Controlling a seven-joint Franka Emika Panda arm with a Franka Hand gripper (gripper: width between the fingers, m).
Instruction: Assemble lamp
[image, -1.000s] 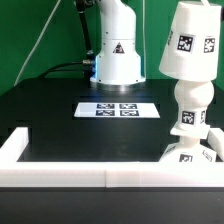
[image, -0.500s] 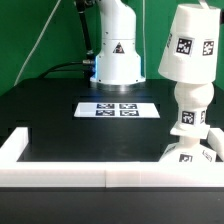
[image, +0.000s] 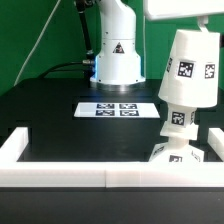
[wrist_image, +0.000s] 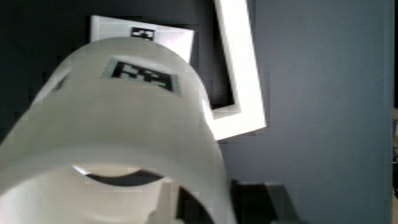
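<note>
One lamp shade (image: 190, 66) is visible, one bulb (image: 178, 118) and one base (image: 176, 155). In the exterior view all three stand at the right side of the frame, one on top of the other. The shade is the biggest part, a white cone shape with two black square tags on its wall, and it is a little tilted. Under it the bulb shows as a small white piece with a tag, and under that the base sits at the lower right, inside the corner of the white border wall (image: 60, 172) that runs along the bottom of the frame.

There is one marker board (image: 117, 109) with four square tags, flat on the black table (image: 50, 110) at the middle of the frame, well apart from the lamp. Behind it, at the upper middle, stands the one white robot pedestal (image: 117, 50) with a triangle sign.

Of the arm, a white flat part (image: 185, 8) is seen at the upper right corner, directly above the shade. A piece of a finger is seen in the exterior view at the top of the shade, and the gripper is holding the shade.

In the wrist view the shade (wrist_image: 116, 130) fills the left and lower part of the picture, very close to the camera, with one tag on it. The base is at the top and a piece of the white wall (wrist_image: 240, 80) at the right.
</note>
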